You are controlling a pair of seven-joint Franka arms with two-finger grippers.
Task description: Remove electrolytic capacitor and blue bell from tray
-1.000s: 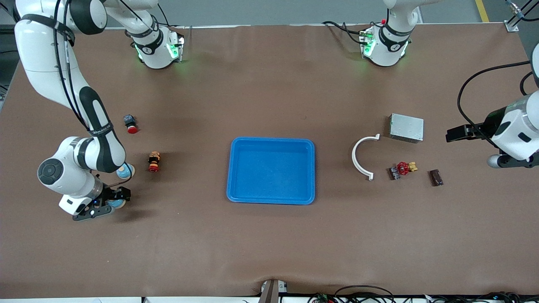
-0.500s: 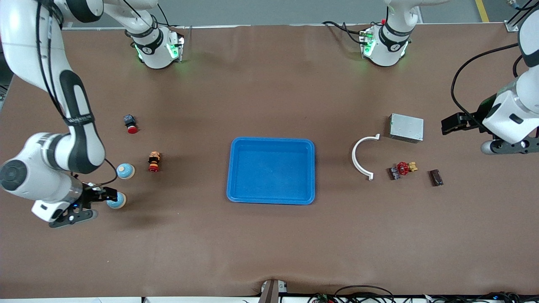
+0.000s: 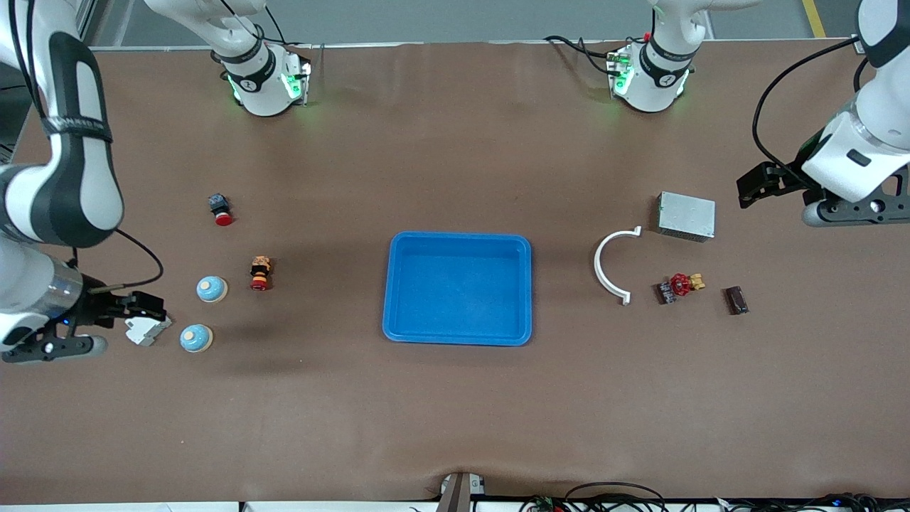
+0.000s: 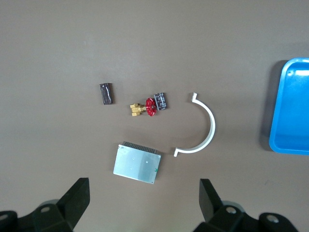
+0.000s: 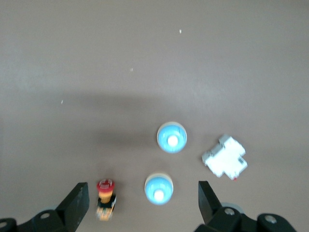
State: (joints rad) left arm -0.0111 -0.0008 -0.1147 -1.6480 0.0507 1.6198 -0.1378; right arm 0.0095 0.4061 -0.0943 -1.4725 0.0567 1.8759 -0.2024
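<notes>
Brown counter w/ blue tray mid. Left pincer spread, empty, up near metal box. Right pincer spread, empty, over white part beside two bells.

My right gripper over the breaker, two bells beside it, tray mid-table, my left gripper up near the metal box, capacitor nearer the front camera.
</notes>
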